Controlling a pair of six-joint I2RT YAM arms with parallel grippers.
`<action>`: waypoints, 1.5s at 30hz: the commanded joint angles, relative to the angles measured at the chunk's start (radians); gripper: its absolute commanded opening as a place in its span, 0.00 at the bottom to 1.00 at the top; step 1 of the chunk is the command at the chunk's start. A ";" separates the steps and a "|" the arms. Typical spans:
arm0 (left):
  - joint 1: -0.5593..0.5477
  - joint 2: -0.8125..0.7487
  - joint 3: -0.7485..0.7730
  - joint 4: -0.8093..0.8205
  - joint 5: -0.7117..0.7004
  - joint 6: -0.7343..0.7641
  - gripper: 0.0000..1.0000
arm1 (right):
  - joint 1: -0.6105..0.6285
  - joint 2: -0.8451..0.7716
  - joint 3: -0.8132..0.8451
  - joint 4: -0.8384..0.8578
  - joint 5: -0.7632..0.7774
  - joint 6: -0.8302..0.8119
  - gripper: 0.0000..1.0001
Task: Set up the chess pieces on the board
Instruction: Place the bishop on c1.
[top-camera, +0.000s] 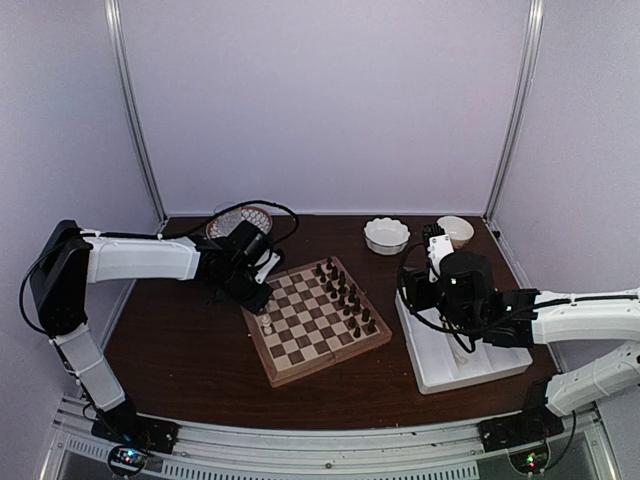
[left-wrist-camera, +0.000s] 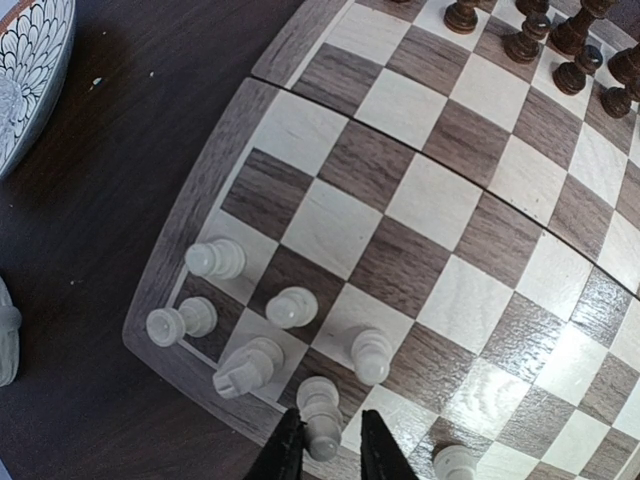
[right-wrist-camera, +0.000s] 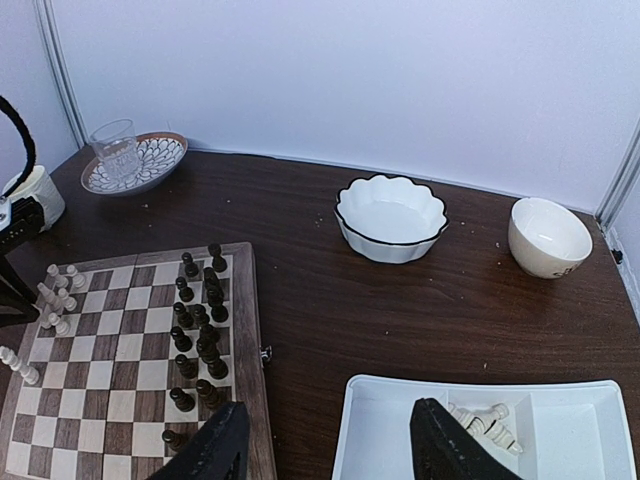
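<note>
The wooden board lies mid-table. Dark pieces stand along its right side. In the left wrist view several cream-white pieces stand and lie at the board's corner. My left gripper straddles one upright white piece, jaws narrowly apart, with a gap on the right side. My right gripper is partly open and empty above the white tray's near corner. Several white pieces lie in the tray. The board's rim is to its left.
A scalloped white bowl and a cream cup stand at the back right. A patterned plate with a glass on it stands at the back left, just behind the left gripper. The tray sits right of the board.
</note>
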 joint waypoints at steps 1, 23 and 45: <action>0.008 0.017 0.023 -0.002 0.010 -0.005 0.22 | -0.002 -0.018 0.008 -0.007 -0.004 -0.006 0.57; 0.008 -0.012 0.014 -0.010 0.005 -0.011 0.27 | -0.003 -0.019 0.007 -0.007 -0.004 -0.006 0.57; 0.007 -0.300 -0.178 0.178 0.034 -0.025 0.40 | -0.004 -0.016 0.012 -0.013 -0.005 -0.006 0.57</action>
